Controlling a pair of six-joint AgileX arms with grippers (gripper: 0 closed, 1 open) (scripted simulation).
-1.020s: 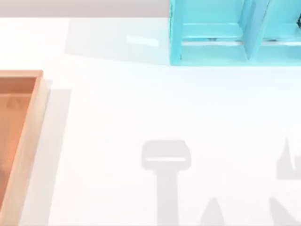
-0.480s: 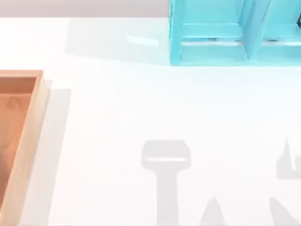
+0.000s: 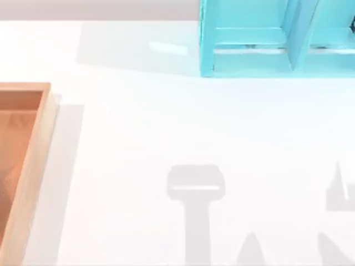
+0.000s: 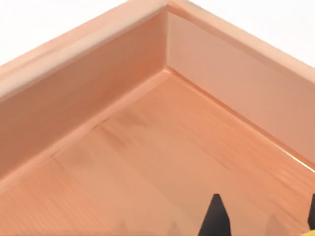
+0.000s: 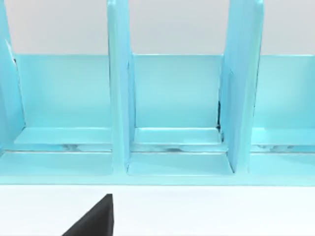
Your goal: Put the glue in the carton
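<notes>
The carton [image 3: 34, 166] lies at the table's left edge, with a thick tan rim and an orange-brown inside. In the left wrist view I look down into a corner of the carton [image 4: 147, 147] from close above. My left gripper [image 4: 263, 219] hangs over the carton floor, its two dark fingertips [image 4: 215, 216] standing apart with bare floor between them. A yellow sliver of the glue [image 4: 310, 231] peeks in at the picture's corner beside the far fingertip; the rest of it is cut off. My right gripper [image 5: 96, 219] hovers over the white table, facing the cyan shelf.
A cyan-blue shelf unit [image 3: 277, 39] with upright dividers stands at the back right; its compartments [image 5: 177, 113] are seen from the front in the right wrist view. Grey arm shadows fall on the white table [image 3: 138, 127] near the front.
</notes>
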